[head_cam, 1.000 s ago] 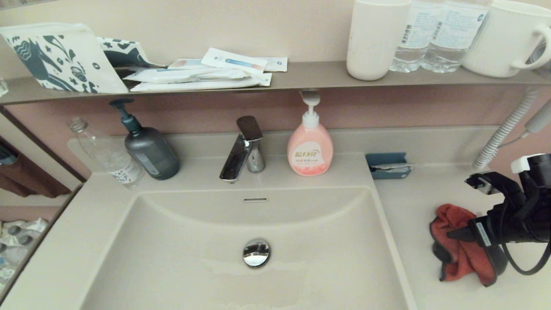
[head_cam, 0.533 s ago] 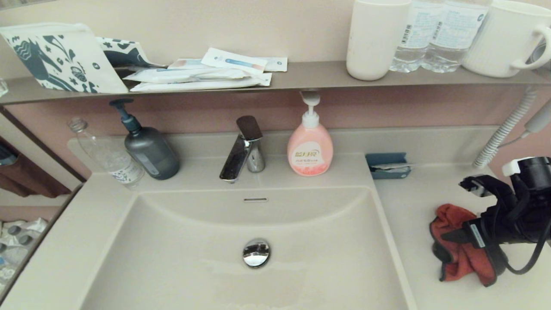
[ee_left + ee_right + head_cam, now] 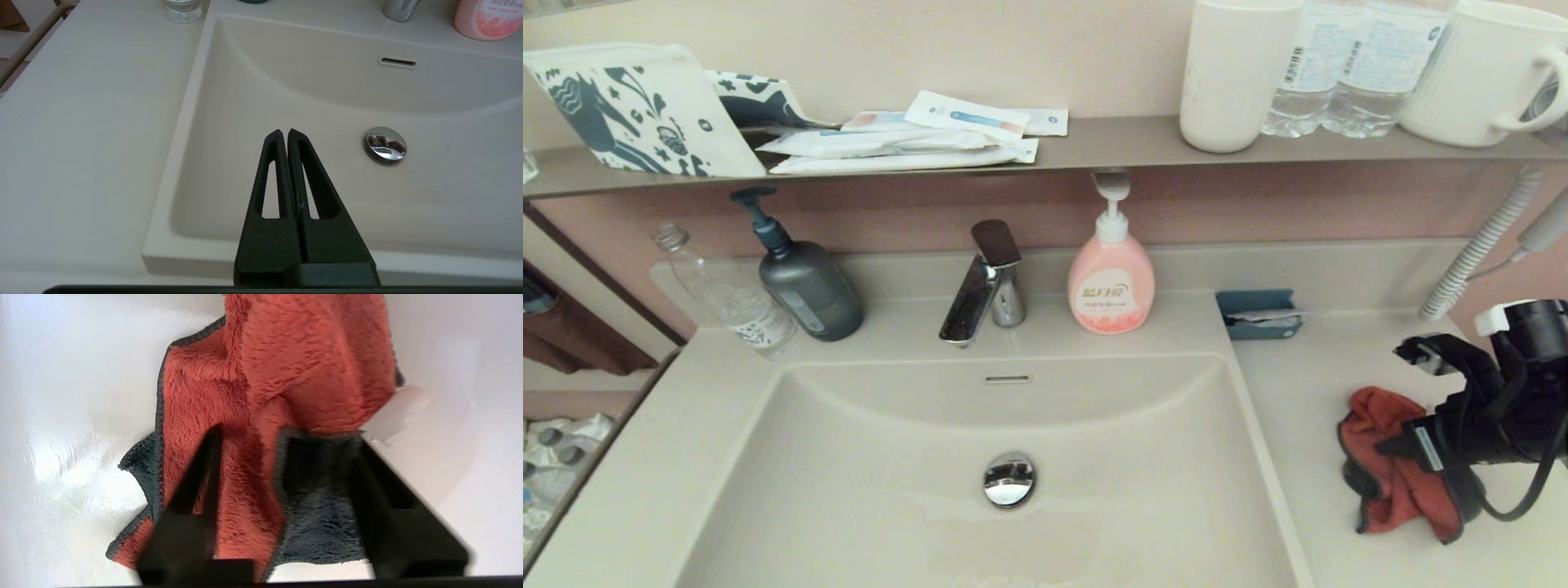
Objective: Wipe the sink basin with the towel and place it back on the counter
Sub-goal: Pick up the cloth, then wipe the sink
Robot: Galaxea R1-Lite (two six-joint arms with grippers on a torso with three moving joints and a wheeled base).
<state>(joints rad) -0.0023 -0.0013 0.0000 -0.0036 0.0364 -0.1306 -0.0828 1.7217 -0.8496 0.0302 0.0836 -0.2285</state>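
The red-orange and dark grey towel (image 3: pixel 1380 457) lies crumpled on the beige counter (image 3: pixel 1307 376), to the right of the sink basin (image 3: pixel 866 474). My right gripper (image 3: pixel 1429 478) is low over the towel's right part. It is open, and its fingers straddle a fold of the towel (image 3: pixel 286 367) in the right wrist view (image 3: pixel 288 433). My left gripper (image 3: pixel 284 132) is shut and empty, hovering over the front left of the basin (image 3: pixel 286 90). The head view does not show it. The chrome drain plug (image 3: pixel 1009 479) sits in the basin floor.
A tap (image 3: pixel 980 286), a pink soap bottle (image 3: pixel 1111 282), a dark pump bottle (image 3: pixel 805 286) and a clear bottle (image 3: pixel 727 298) stand behind the basin. A blue tray (image 3: pixel 1258 314) lies beyond the towel. The shelf (image 3: pixel 1094 143) above holds cups, bottles and a patterned pouch (image 3: pixel 637 110).
My right arm has stayed almost in place over the towel. The towel lies where it was, and the left arm has not visibly moved.
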